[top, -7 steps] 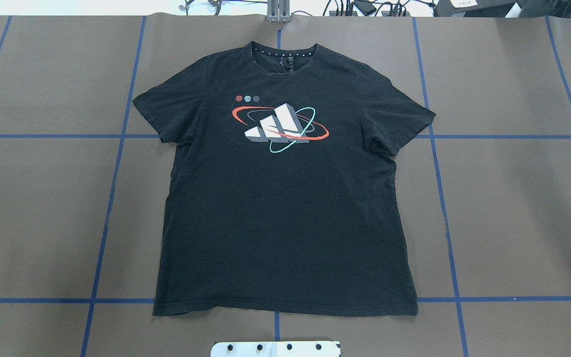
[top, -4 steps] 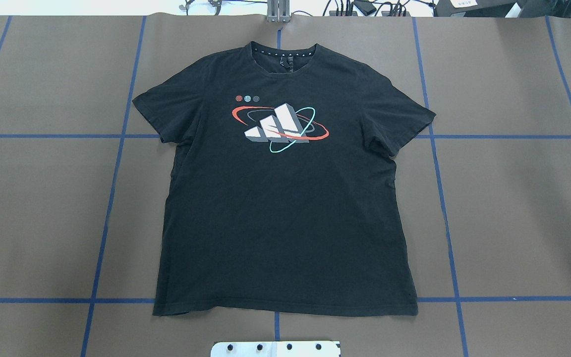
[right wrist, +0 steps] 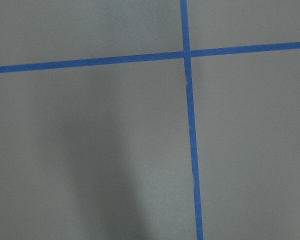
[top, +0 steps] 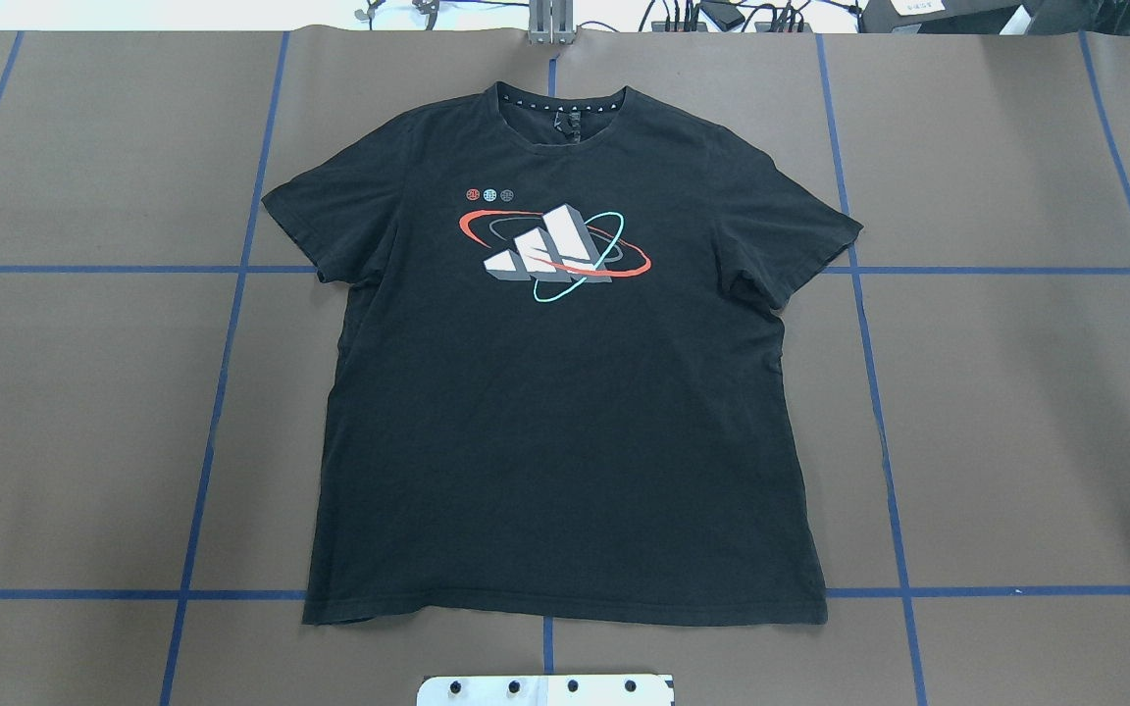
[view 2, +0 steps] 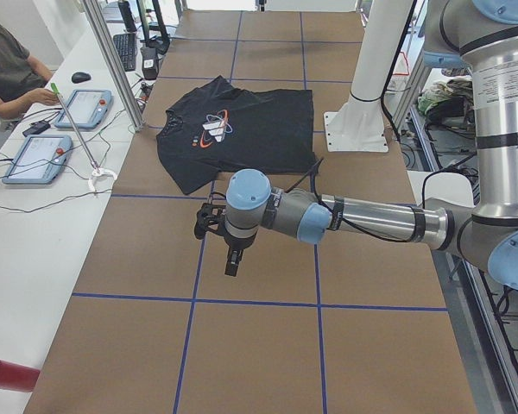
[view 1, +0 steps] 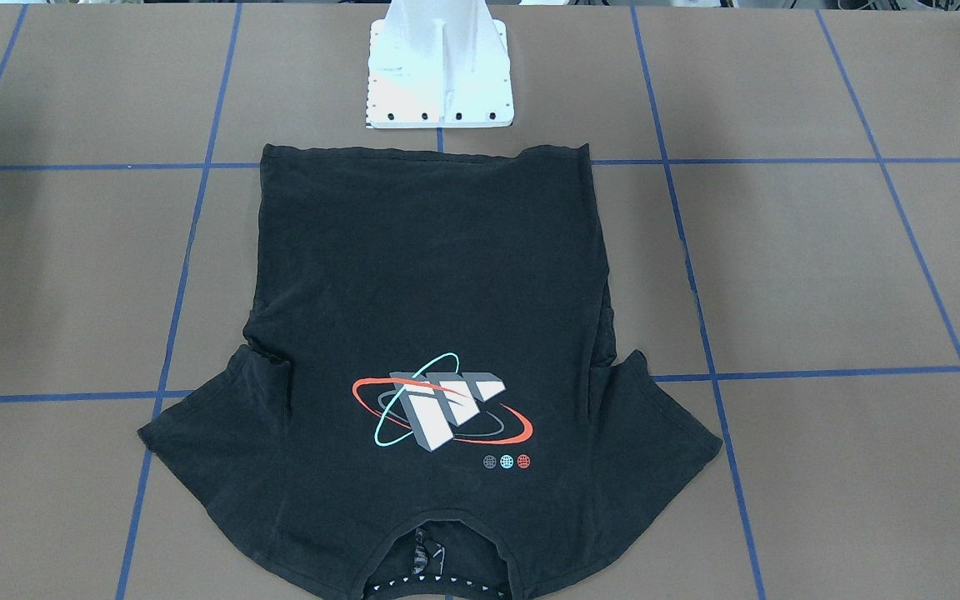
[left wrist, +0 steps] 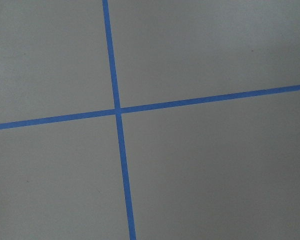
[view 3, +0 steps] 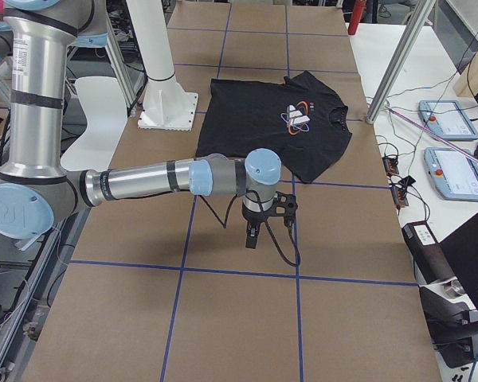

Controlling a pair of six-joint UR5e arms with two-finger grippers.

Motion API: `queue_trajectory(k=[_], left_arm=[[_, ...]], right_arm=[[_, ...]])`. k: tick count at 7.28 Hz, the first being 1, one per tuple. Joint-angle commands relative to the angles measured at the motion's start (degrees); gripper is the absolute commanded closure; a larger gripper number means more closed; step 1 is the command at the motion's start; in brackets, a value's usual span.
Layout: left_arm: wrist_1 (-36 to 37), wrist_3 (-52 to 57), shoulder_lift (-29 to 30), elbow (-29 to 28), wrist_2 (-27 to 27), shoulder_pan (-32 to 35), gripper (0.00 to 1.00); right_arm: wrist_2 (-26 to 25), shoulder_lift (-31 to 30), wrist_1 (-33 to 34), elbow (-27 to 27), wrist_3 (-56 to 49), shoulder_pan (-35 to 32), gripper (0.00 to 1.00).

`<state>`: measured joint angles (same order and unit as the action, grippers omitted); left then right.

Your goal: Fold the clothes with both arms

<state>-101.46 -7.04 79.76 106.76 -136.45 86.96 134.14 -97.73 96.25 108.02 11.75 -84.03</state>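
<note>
The T-shirt (top: 565, 412) lies flat, graphic up, on the bench (top: 1016, 412), hem near the pedestal (view 1: 438, 75). The left end effector (view 2: 231, 267) and right end effector (view 3: 252, 239) hang well apart from the pedestal; both are open.

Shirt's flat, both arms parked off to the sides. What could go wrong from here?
The hem of the T-shirt lies close to the white pedestal plate; a grasp there might strike it.
The sleeve on the robot's right is bunched at the armpit, so a fold may trap creases.
The left gripper and right gripper hang over bare table; wrist views show only tape lines, so approaches start blind.
</note>
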Motion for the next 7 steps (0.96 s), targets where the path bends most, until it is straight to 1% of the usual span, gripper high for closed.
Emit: queue_trajectory(k=[1,2,4,5,6,7], left_arm=[[-0.32,0.10,-0.05,0.20,0.04,-0.03,0.00],[-0.32,0.10,-0.05,0.21,-0.04,-0.03,0.00],[-0.93,0.10,-0.05,0.21,-0.40,-0.12,0.00],[-1.02,0.18,0.04,0.29,-0.48,-0.30,0.01],[-3.20,0.10,0.04,0.38,-0.48,-0.47,0.00],[-5.48,0.10,0.04,0.03,-0.48,-0.47,0.01]], right_arm=[[0.60,-0.01,-6.83,-1.40,0.20,2.45,0.00],[-0.01,-0.01,-9.13,-2.19,0.29,6.30,0.00],[-0.63,5.06,-9.32,-3.07,3.36,10.88,0.00],[-1.33,10.48,-9.24,-5.69,5.63,12.91,0.00],[-1.25,18.20,-9.24,-11.37,14.18,15.89,0.00],[-1.34,23.49,-11.50,-16.99,17.14,17.74,0.00]])
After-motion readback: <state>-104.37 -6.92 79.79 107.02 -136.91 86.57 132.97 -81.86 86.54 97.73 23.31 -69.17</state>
